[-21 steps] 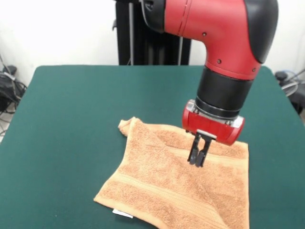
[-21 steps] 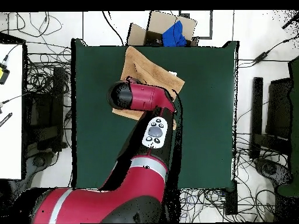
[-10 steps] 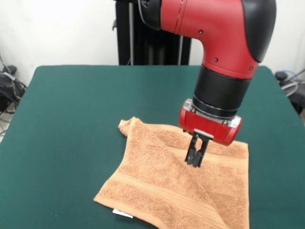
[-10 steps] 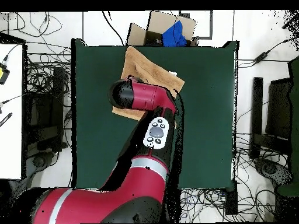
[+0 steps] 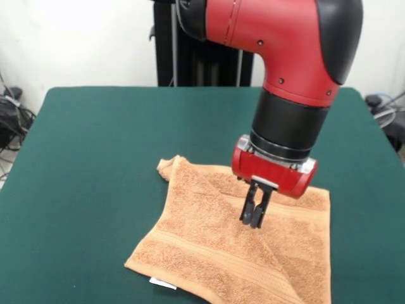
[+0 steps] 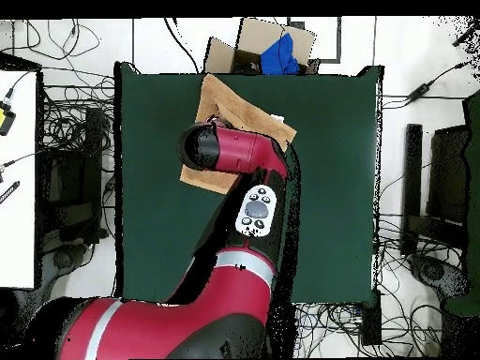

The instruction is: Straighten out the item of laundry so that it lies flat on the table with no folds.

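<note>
An orange-tan terry towel (image 5: pixel 243 244) is seen spread over the near part of the green table (image 5: pixel 95 145), its lower edge running out of the front view. The cloth is mostly opened out, but a far corner (image 5: pixel 166 168) is curled over on itself and a diagonal crease is carried across the lower right part. A small white tag (image 5: pixel 162 283) is visible at the near left edge. The gripper (image 5: pixel 252 220) is held upright over the middle of the towel with its two fingers drawn close together and nothing clamped between them; the tips do not touch the pile. The cloth is judged soft, light and limp, likely to drag and bunch if pushed. A pinch at the curled corner or an outer edge is judged the best hold.
</note>
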